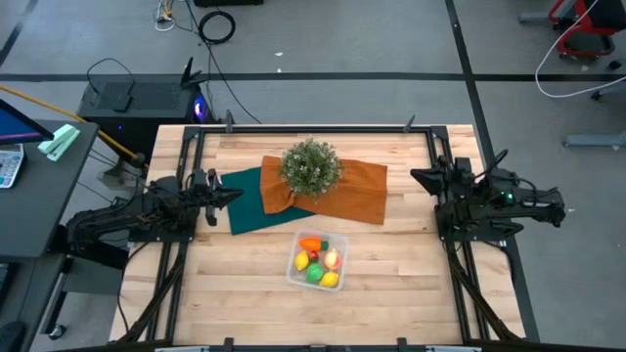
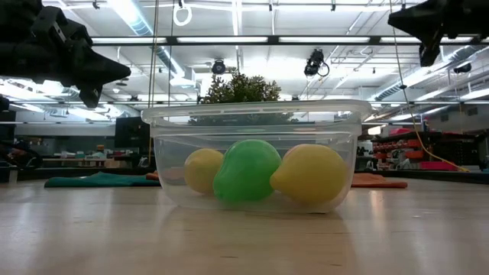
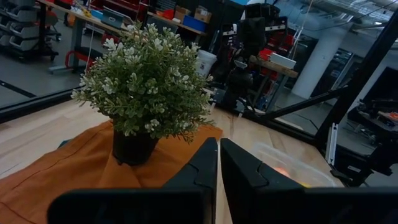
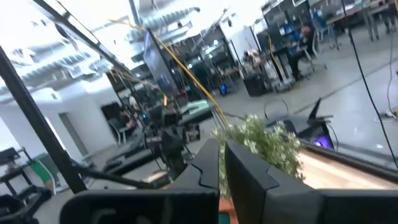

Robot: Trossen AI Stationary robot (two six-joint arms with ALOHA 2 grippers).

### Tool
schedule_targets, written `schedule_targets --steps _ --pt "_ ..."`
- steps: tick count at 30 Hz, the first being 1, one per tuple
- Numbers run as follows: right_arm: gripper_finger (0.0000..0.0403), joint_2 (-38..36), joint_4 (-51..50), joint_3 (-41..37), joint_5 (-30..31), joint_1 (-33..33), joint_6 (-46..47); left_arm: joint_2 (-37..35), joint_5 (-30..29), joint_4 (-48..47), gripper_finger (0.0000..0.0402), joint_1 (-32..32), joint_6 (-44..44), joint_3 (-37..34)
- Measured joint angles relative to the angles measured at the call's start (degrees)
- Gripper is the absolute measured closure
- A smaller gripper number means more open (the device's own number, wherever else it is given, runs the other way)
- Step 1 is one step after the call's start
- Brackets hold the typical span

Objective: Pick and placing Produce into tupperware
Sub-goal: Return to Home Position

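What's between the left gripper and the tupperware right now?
High view: a corner of the teal cloth, then bare table, between left gripper and tupperware.

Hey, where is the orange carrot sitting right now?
In the high view, the orange toy carrot lies inside the clear plastic tupperware box, at the end nearest the orange cloth, around the middle of the wooden table.

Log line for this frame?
produce: in tupperware | left gripper: shut, empty, left side | right gripper: shut, empty, right side
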Motion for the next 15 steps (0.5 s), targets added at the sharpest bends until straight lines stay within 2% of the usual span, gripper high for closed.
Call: schedule_targets --steps 5,12,15 --pt "0.0403 -0.1 7.3 -4.7 -0.9 0.0 0.6 0.0 0.0 0.0 0.0376 0.0 0.0 0.0" --pt "0.0403 -0.1 24.7 -14.5 -1.6 0.0 3.3 0.0 0.0 0.1 0.0364 0.0 0.0 0.0" --pt "0.0403 0.0 28.8 -17.0 -1.6 0.0 3.9 0.0 0.0 0.1 0.0361 0.0 0.0 0.0"
